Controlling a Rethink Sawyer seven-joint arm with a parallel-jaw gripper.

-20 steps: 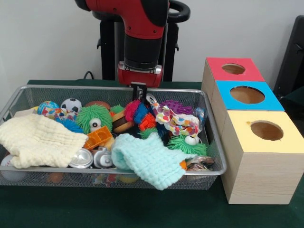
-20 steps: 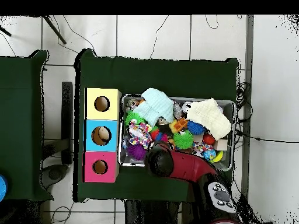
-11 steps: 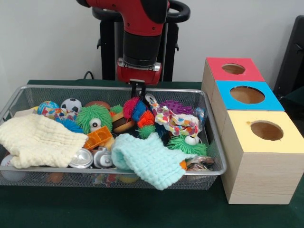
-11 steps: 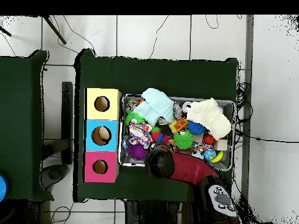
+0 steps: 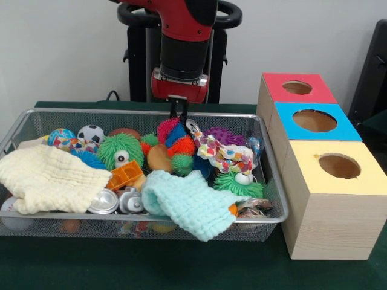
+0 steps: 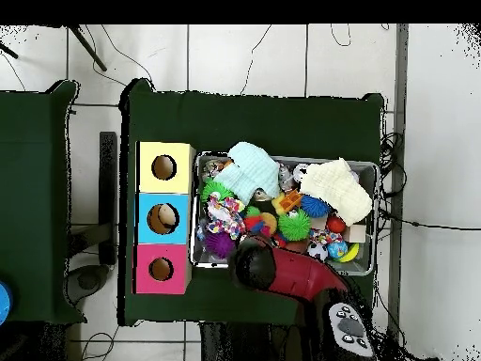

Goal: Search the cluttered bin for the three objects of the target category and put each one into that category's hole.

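A: Left end of the wire bin [image 5: 24, 121] — cream knitted cloth [image 5: 48, 178], green fuzzy ball [image 5: 120, 151]. Mid-bin?

B: The gripper [image 5: 178, 112], fingers pinched on the multicoloured spiky toy [image 5: 175, 145], which still rests among the clutter.

A: Handling?

B: Soft, light, floppy by appearance — tufts may slip; a hold nearer its core looks safer.

A: Right side?

B: Red, blue and yellow boxes [image 5: 314, 121], holes unobstructed.

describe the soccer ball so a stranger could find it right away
In the front view, start at the wire basket and go to its far left corner. The soccer ball sits there, the only white ball with black patches.
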